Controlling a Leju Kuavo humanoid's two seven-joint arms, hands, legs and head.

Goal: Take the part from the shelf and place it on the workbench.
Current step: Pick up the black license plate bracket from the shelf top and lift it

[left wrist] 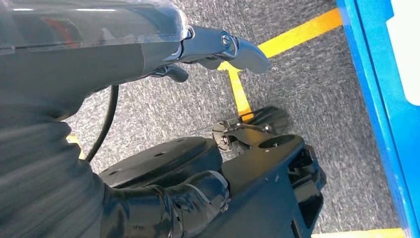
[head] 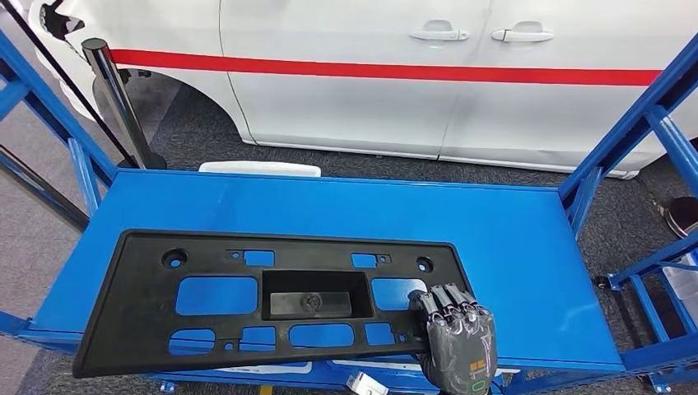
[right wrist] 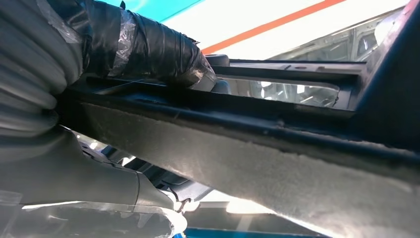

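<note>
While the black part (head: 272, 300) was held tilted in the air above the near edge of the blue bench (head: 494, 239), its left near corner overhanging that edge, the far half of the bench stood bare toward the white car (head: 411, 74). The right hand (head: 457, 339) gripped the part's near right corner, fingers (head: 449, 300) curled over its rim. The left hand (left wrist: 218, 47) hung over grey carpet (left wrist: 307, 84), fingers loosely apart, holding nothing.

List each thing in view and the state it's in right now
black plastic part: held in the air above the shelf, near edge gripped
right hand: grips the part's near right corner
left hand: holds nothing, hanging above the floor
blue shelf: bare beneath the held part
white car: doors closed
</note>
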